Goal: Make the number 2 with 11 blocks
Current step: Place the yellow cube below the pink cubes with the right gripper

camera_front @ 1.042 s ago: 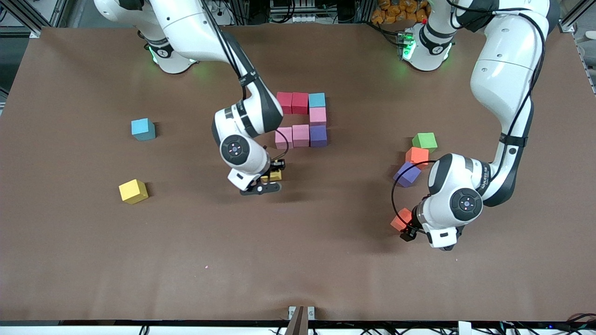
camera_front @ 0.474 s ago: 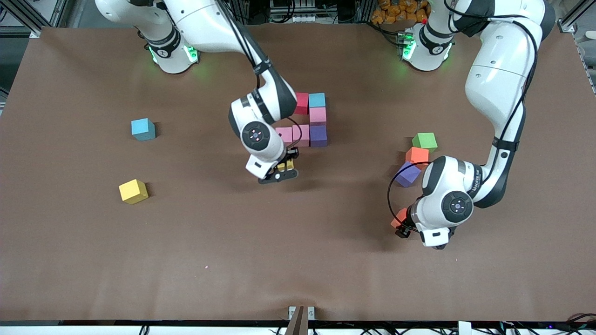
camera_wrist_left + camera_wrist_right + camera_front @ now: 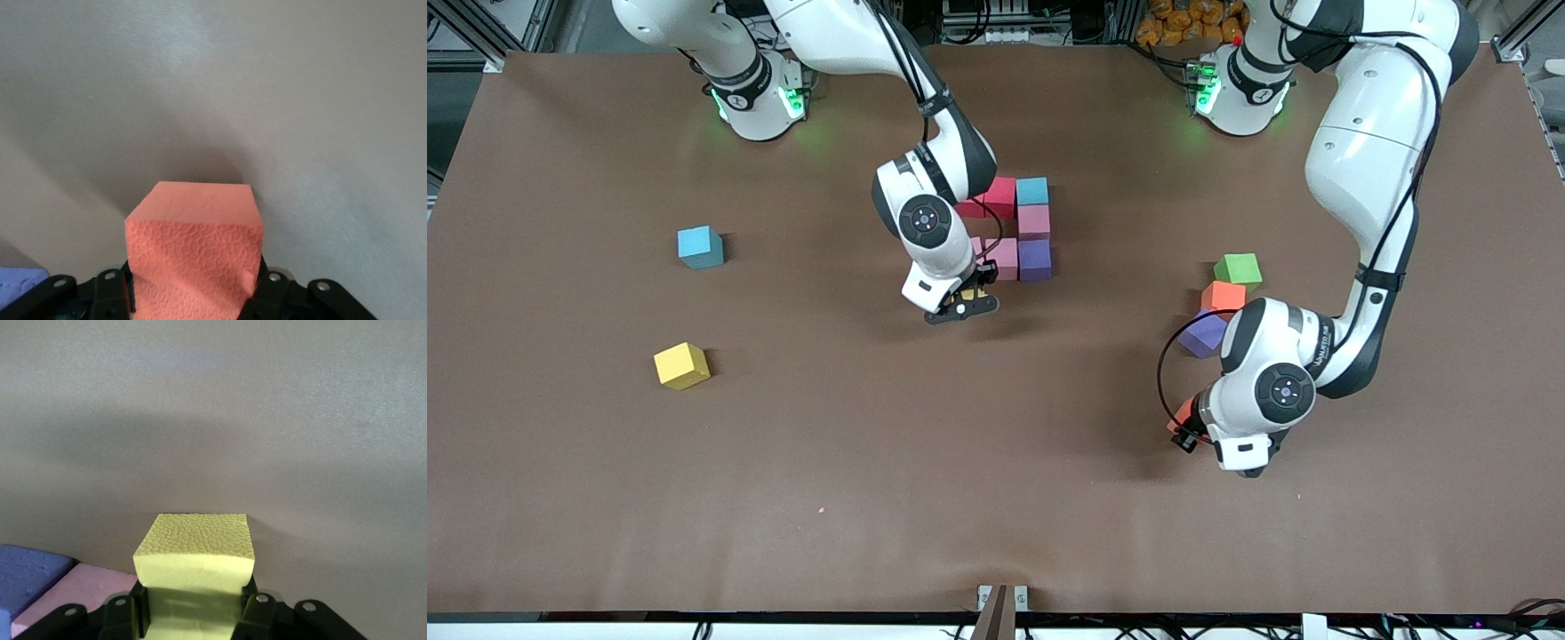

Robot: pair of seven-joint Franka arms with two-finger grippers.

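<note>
The part-built number 2 shows a red cube point(image 3: 1000, 196), a light blue cube point(image 3: 1032, 190), a pink cube point(image 3: 1034, 221), a purple cube point(image 3: 1035, 260) and another pink cube point(image 3: 1005, 258); the right arm hides the rest. My right gripper point(image 3: 967, 300) is shut on a yellow cube point(image 3: 197, 550), low over the table beside that pink row point(image 3: 73, 590). My left gripper point(image 3: 1181, 430) is shut on an orange-red cube point(image 3: 193, 240) at the left arm's end of the table. The foam dents under the fingers.
Loose cubes: blue point(image 3: 699, 246) and yellow point(image 3: 681, 365) toward the right arm's end; green point(image 3: 1238, 268), orange point(image 3: 1224, 296) and purple point(image 3: 1202, 333) beside the left arm's wrist. The purple one shows in a corner of the left wrist view point(image 3: 20, 283).
The right arm carried the yellow cube farther from the front camera, up to the pink row. The left gripper closed from open onto the orange-red cube.
</note>
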